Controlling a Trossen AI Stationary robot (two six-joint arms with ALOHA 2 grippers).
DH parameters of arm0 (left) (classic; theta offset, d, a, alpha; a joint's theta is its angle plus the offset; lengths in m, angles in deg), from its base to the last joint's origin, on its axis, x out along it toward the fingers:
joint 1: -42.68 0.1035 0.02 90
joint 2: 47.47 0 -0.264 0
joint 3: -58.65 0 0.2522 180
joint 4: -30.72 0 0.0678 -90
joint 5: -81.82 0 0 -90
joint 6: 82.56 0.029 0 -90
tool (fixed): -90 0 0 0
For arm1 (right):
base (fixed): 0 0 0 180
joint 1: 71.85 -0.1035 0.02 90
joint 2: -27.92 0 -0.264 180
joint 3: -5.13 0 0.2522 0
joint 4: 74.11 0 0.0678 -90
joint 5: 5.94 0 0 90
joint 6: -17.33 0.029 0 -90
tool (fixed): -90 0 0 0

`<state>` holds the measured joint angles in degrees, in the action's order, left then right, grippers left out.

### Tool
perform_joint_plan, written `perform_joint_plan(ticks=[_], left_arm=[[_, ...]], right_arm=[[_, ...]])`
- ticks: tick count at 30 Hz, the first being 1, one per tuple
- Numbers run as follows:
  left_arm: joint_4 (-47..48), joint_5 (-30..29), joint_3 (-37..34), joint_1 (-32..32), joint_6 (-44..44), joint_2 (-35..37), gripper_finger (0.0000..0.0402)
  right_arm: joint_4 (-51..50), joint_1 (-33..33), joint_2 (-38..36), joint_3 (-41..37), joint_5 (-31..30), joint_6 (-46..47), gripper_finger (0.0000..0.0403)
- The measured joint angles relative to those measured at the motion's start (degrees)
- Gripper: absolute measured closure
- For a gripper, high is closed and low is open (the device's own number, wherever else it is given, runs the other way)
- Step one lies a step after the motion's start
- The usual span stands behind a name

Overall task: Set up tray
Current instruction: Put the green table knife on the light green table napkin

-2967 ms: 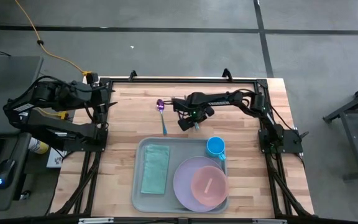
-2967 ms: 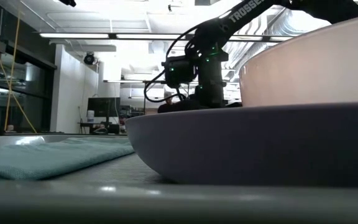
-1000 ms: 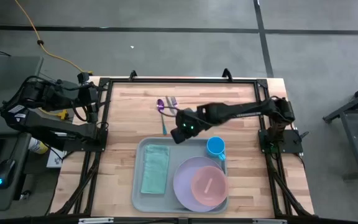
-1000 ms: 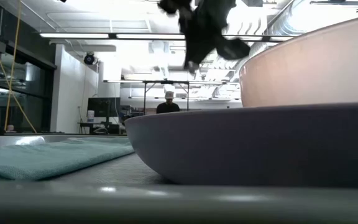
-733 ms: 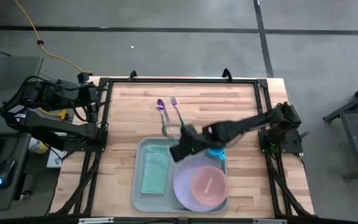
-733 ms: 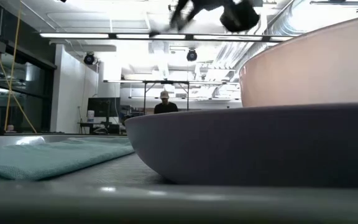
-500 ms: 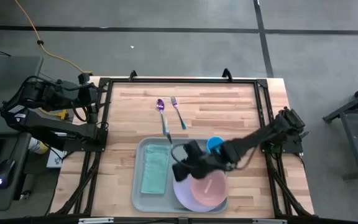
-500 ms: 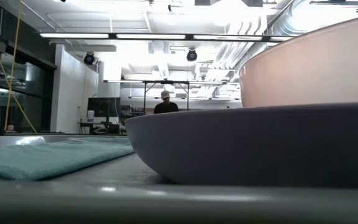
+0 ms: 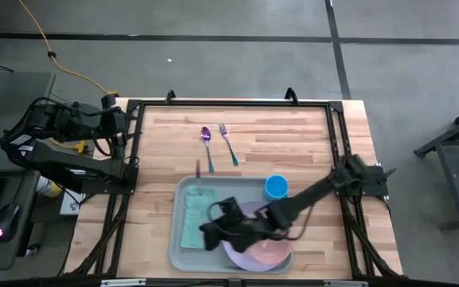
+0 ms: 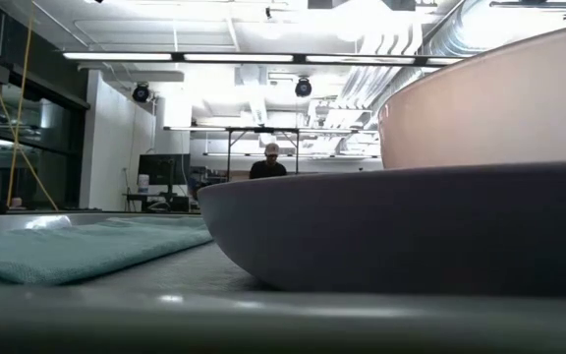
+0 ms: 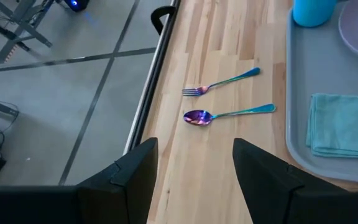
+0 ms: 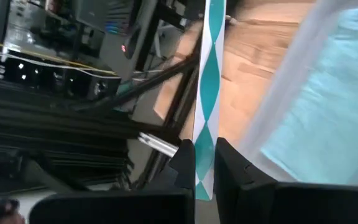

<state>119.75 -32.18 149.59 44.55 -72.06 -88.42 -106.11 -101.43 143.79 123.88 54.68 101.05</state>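
- A pale wooden table (image 9: pixel 293 135) carries everything.
- The tray (image 9: pixel 177 239) lies on it at 6 o'clock.
- A spoon (image 9: pixel 206 135) and a fork (image 9: pixel 228 143) lie side by side toward 12 o'clock, close to the tray.

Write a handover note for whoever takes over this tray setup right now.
Left tool: open, parked at the table's left edge.
Right tool: shut on a teal-patterned utensil, over the tray beside the cloth.
Done: cloth, plate, bowl, cup in the tray.
Left: place that utensil; fork and spoon lie on the table.
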Motion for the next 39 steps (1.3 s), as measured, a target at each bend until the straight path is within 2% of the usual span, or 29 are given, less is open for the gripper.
perform_joint_plan(ticks=[3, 7, 10, 13, 18, 26, 29, 35, 39], left_arm=[[0.09, 0.64, 0.0, 0.0, -0.31, 0.0, 0.0163], [0.35, 0.65, 0.0, 0.0, -0.29, 0.0, 0.0163], [0.35, 0.64, -0.02, 0.0, -0.31, 0.02, 0.0163], [0.36, 0.64, -0.02, 0.0, -0.31, 0.02, 0.0163], [0.35, 0.51, -0.02, 0.0, -0.31, 0.02, 0.0163], [0.35, 0.37, -0.02, 0.0, -0.29, 0.0, 0.0163], [0.34, 0.16, -0.02, 0.0, -0.31, 0.0, 0.0163], [0.33, 0.07, -0.02, 0.0, -0.44, 0.0, 0.0163], [0.33, -0.06, -0.02, 0.0, -0.44, 0.0, 0.0163]], right_arm=[[-5.95, 2.33, 7.11, 12.21, 2.45, -1.33, 0.0395], [-19.99, 4.59, 17.2, 30.26, 4.63, -0.54, 0.0395], [-12.25, 5.12, 15.72, 23.02, 4.28, 4.0, 0.0395], [-13.78, 4.96, 15.57, 20.36, 4.66, 9.03, 0.0395], [-21.77, 6.28, 16.61, 20.17, 12.08, 15.31, 0.0395], [-26.53, 8.97, 17.25, 19.46, 19.5, 19.09, 0.0395], [-25.83, 9.01, 18.99, 19.39, 21.32, 20.71, 0.0395], [-16.36, 8.21, 24.21, 19.33, 24.23, 23.37, 0.0395], [-17.17, 7.58, 25.13, 19.33, 24.5, 24.34, 0.0395]])
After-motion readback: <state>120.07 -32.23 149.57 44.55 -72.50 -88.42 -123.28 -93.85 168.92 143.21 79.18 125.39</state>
